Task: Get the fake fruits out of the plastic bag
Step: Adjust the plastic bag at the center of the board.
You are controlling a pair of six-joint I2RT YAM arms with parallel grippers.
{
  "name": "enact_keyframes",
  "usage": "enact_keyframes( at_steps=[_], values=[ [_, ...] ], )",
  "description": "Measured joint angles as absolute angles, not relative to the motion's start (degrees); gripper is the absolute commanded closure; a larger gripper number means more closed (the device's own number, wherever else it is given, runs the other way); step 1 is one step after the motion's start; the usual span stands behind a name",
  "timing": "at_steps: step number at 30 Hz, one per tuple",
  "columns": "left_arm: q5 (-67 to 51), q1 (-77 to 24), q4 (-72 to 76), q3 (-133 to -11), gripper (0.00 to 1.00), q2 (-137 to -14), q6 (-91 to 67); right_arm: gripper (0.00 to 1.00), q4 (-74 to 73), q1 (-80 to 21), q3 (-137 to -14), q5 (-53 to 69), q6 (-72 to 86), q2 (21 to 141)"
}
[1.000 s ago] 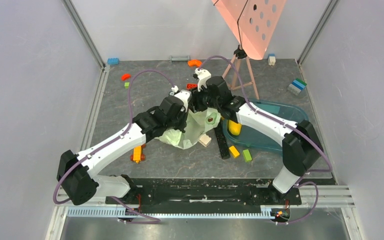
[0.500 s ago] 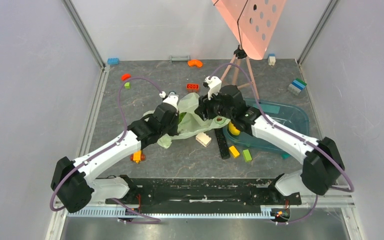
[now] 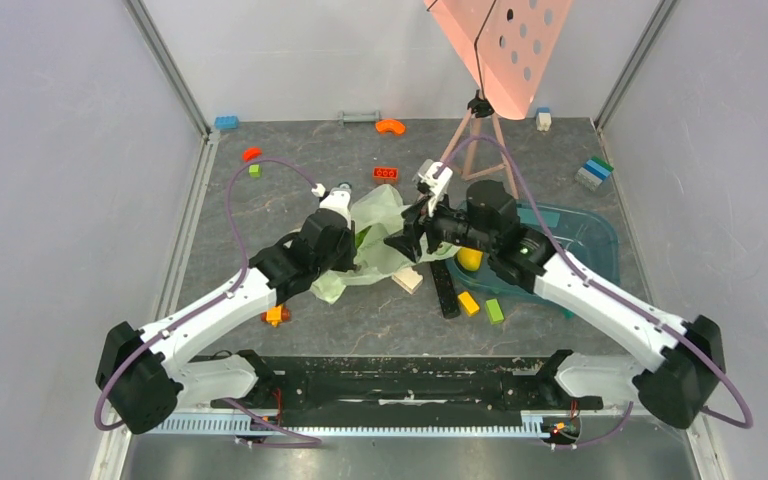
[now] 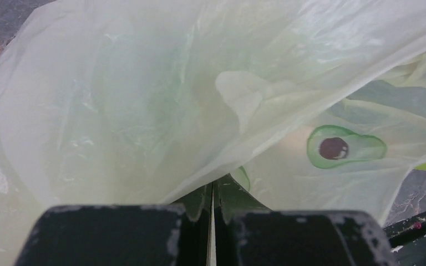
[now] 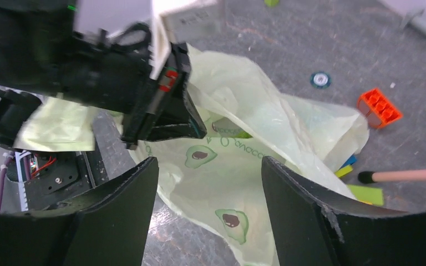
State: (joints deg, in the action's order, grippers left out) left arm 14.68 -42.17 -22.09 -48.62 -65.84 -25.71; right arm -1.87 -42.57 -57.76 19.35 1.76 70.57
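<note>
Tabletop point(image 3: 290, 140): bag point(image 4: 144, 100) in left end effector point(image 4: 213, 193)

White arms point(image 3: 215, 308), black joints point(image 3: 135, 375), purple cables point(image 3: 260, 161).

centre: plastic bag point(image 3: 380, 205) heaped up, tight squeeze round it | right: tray point(image 3: 590, 232) plus loose bricks point(image 3: 468, 303) crowd things | far back: tripod point(image 3: 479, 106) blocks the way | left counter point(image 3: 280, 200): pretty roomy
</note>
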Motion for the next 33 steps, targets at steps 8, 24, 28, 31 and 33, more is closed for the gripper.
enact_keyframes(
  at_steps=[8, 24, 28, 31, 33],
  values=[
    [14.5, -42.2, -20.6, -48.4, 0.98, -65.8, -25.8, 0.22, -3.1, -42.6, -61.1, 24.9, 0.1, 62.8],
    [14.3, -42.2, -19.6, -48.4, 0.98, -66.2, -25.8, 0.02, -17.5, -42.8, -67.9, 4.3, 1.7, 75.8],
    [14.4, -42.1, -19.6, -48.4, 0.98, -66.3, -25.8, 0.11, -19.6, -42.8, -69.3, 1.3, 2.6, 80.7],
    [14.5, -42.1, -19.5, -48.3, 0.98, -66.3, -25.8, 0.57, -21.4, -42.8, -69.4, -1.3, 3.1, 82.1],
    [14.5, -42.1, -19.2, -48.3, 0.98, -66.4, -25.8, 0.7, -22.3, -42.8, -69.4, -2.9, 3.2, 82.2]
  ],
)
